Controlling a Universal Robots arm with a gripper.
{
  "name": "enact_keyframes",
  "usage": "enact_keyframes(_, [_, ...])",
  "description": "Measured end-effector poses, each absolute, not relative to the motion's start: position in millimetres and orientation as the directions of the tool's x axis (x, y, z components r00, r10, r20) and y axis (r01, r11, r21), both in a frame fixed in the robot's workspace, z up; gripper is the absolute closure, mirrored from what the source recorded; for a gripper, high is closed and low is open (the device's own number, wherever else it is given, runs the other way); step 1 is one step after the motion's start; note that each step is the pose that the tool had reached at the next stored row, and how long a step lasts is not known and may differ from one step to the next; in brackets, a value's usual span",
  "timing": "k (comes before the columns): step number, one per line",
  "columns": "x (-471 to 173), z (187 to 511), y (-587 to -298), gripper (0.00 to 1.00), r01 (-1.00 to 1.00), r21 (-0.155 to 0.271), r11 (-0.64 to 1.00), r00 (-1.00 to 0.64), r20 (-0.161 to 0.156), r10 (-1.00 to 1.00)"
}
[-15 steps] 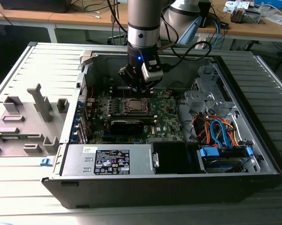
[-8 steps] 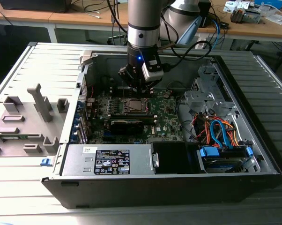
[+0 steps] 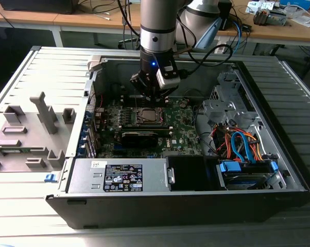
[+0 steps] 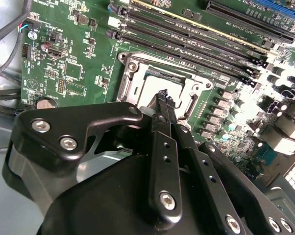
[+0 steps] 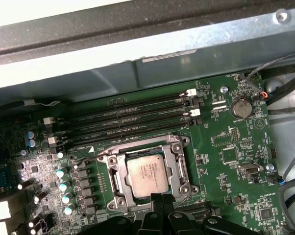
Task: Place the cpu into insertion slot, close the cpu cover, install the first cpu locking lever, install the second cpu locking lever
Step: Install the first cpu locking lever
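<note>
Grey slatted counter (image 3: 21, 206) carries an open computer case (image 3: 278, 195), with wooden desks along the far side. Arm reaches down into the case; gripper (image 4: 163, 95) hangs just above the near edge of the insertion slot (image 5: 179, 169) on the green motherboard (image 5: 235, 156). Fingers (image 4: 162, 147) are pressed together, tips meeting, nothing between them. The cpu (image 5: 147, 175) lies flat inside the slot, silver top up, in both wrist views. The cpu cover (image 5: 137, 146) frames the chip, lying down over the socket. Long memory slots (image 5: 133, 115) run just beyond the socket. Power supply box (image 3: 121, 176) sits at the case's near wall in the exterior view.
</note>
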State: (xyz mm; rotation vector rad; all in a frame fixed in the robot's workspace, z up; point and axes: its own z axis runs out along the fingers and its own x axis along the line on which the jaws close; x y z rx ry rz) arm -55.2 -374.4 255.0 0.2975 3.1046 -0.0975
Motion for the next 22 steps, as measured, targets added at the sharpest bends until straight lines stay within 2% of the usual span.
enact_keyframes(22, [-55.2,255.0,-374.4,0.89,0.149,-0.059,0.987,-0.989,-0.027,0.147])
